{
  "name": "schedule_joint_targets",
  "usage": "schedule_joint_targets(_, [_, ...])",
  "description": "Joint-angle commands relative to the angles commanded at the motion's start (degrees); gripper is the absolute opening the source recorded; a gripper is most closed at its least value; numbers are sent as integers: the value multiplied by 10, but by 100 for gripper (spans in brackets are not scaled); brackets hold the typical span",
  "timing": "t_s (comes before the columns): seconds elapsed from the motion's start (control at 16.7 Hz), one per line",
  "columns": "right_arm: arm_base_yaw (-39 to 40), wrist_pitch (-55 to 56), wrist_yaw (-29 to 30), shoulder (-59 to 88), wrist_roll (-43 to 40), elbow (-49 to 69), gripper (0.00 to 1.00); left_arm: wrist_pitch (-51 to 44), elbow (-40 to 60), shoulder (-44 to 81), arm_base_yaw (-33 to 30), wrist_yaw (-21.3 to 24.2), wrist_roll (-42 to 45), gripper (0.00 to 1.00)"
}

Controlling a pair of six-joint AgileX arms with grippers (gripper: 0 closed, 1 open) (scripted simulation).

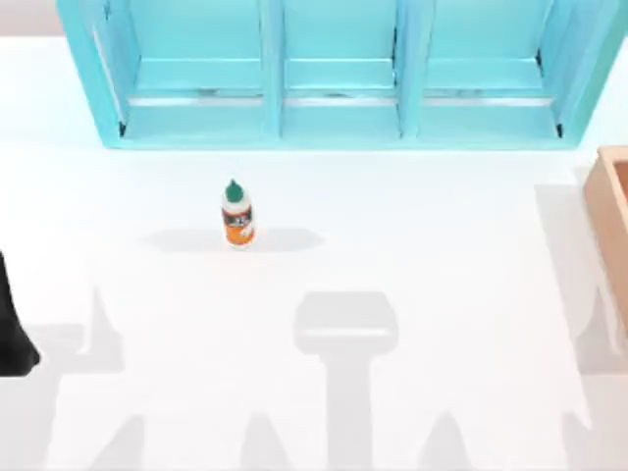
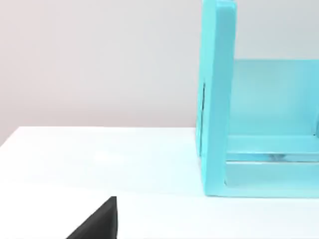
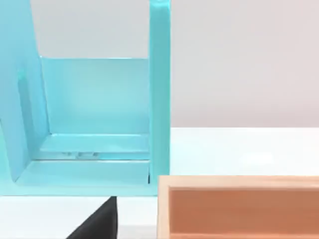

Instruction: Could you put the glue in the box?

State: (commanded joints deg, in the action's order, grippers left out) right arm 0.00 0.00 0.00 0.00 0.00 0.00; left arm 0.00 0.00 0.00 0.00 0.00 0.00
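The glue (image 1: 236,214), a small white bottle with a dark green pointed cap and an orange label, stands upright on the white table, left of the middle. The tan box (image 1: 610,211) with an orange-brown inside sits at the table's right edge, and its near wall (image 3: 239,181) rises close in the right wrist view. My left arm (image 1: 12,329) is a dark shape at the table's left edge, well away from the glue. A dark part of my left gripper (image 2: 99,223) and a dark part of my right gripper (image 3: 99,223) each reach into their own wrist view.
A big turquoise three-compartment shelf unit (image 1: 339,123) stands along the back of the table, behind the glue. Its end walls are visible as the left panel (image 2: 217,99) and the right panel (image 3: 159,94). White table stretches between the glue and the box.
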Motion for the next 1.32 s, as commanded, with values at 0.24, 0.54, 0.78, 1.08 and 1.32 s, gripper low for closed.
schedule_joint_targets(0.24, [7, 6, 7, 16, 2, 8, 100, 0, 0, 0, 0, 0, 0, 100])
schedule_joint_targets(0.54, [68, 53, 70, 150, 14, 77, 100, 0, 0, 0, 0, 0, 0, 100])
schedule_joint_targets(0.78, [150, 118, 154, 330, 32, 171, 100, 0, 0, 0, 0, 0, 0, 100])
schedule_joint_targets(1.08, [277, 220, 284, 610, 58, 318, 100, 0, 0, 0, 0, 0, 0, 100])
schedule_joint_targets(1.32, [387, 308, 396, 849, 81, 444, 100, 0, 0, 0, 0, 0, 0, 100])
